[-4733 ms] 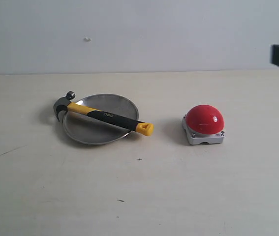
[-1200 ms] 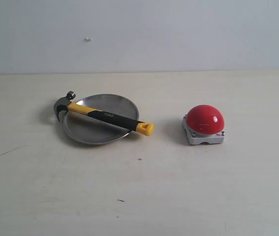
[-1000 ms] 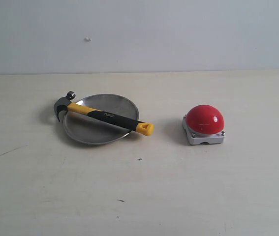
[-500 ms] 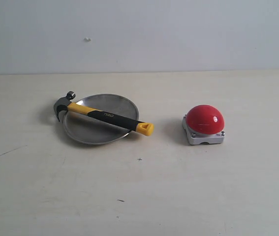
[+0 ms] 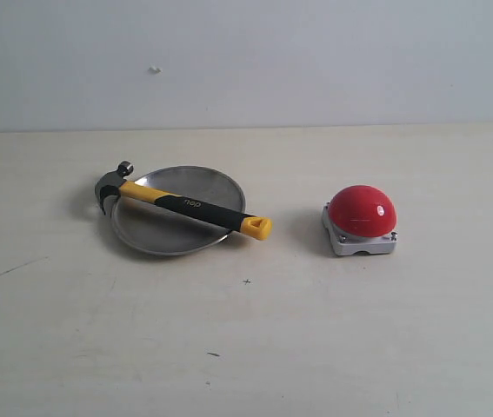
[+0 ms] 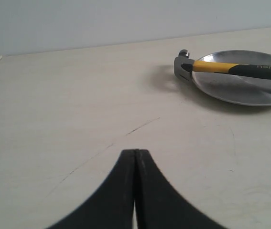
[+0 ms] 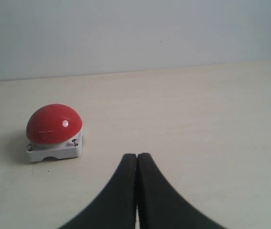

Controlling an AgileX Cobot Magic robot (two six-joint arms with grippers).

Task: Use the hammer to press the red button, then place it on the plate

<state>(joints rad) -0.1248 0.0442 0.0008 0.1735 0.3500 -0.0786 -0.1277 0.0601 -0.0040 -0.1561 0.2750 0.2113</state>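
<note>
Silver plate (image 5: 172,233) at left carries the hammer (image 5: 185,205) across it, with the head off the left rim. The red button (image 5: 362,211) sits well apart to the right. Only the arms have moved, and the right one has left the far corner, so the task looks finished. Left tool (image 6: 135,157) and right tool (image 7: 136,156) are pinched closed and empty over the bench (image 5: 246,347). Nothing blocks.

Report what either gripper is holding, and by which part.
Nothing is held. The left gripper and right gripper are both shut and empty; the hammer lies across the plate, untouched.
</note>
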